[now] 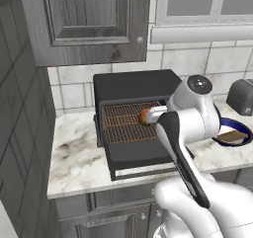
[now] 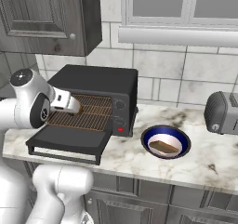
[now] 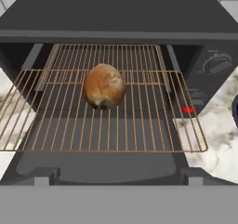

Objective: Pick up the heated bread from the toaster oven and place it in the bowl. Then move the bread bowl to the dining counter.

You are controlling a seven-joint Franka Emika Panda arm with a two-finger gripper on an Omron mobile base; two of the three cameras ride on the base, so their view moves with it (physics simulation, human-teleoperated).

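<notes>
Bread (image 3: 104, 86): round roll sitting on oven (image 3: 116, 14) rack; light, soft, crushable. Grip across middle. Tool standing released.

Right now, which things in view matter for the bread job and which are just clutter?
Job: toaster oven, door down; round bread on its rack; bowl, with a bread slice already in it.
Lying about: slot toaster; wall cabinet; window.
</notes>
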